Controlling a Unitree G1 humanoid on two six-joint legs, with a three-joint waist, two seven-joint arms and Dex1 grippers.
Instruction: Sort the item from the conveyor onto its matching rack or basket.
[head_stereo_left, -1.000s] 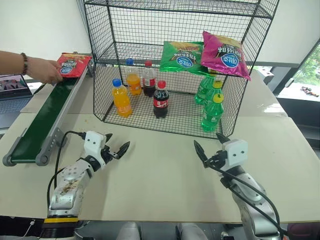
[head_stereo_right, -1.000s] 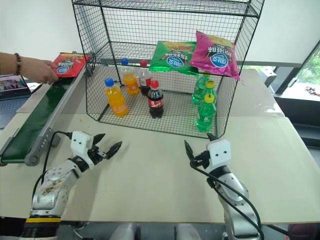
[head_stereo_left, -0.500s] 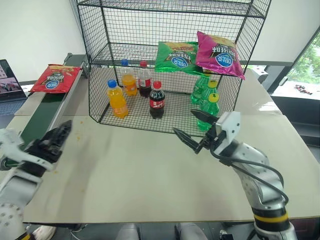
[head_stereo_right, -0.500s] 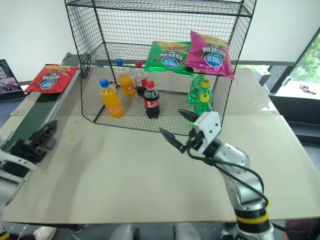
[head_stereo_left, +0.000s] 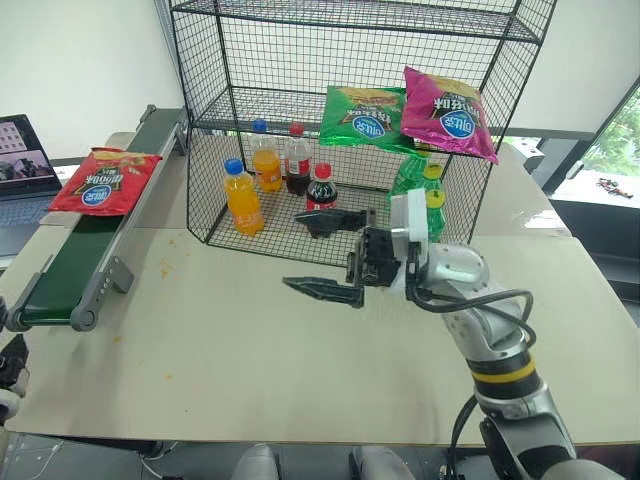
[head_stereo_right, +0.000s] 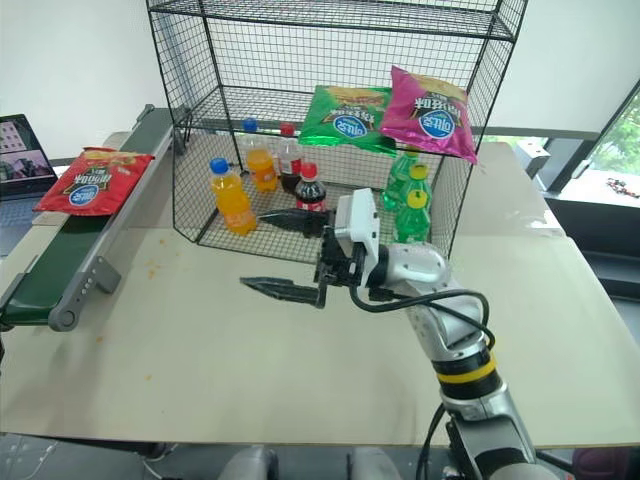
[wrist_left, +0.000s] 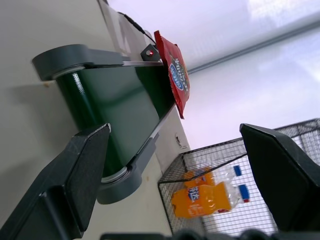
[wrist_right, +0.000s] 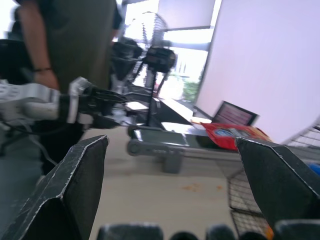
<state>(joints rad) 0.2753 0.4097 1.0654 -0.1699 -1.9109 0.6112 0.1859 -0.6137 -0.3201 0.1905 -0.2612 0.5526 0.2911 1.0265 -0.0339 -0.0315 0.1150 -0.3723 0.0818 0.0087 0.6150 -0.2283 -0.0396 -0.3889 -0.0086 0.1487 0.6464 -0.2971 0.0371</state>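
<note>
One red chip bag (head_stereo_left: 98, 181) lies on the far part of the green conveyor (head_stereo_left: 70, 265), overhanging its outer edge. Right gripper (head_stereo_left: 332, 256), spread wide and empty, hovers above the surface (head_stereo_left: 230, 350) before the wire rack (head_stereo_left: 210, 130), partly masking the cola bottle (head_stereo_left: 321, 186). Left gripper (wrist_left: 175, 187), fingers parted, holds nothing; its arm is cut off at the frame edge.
</note>
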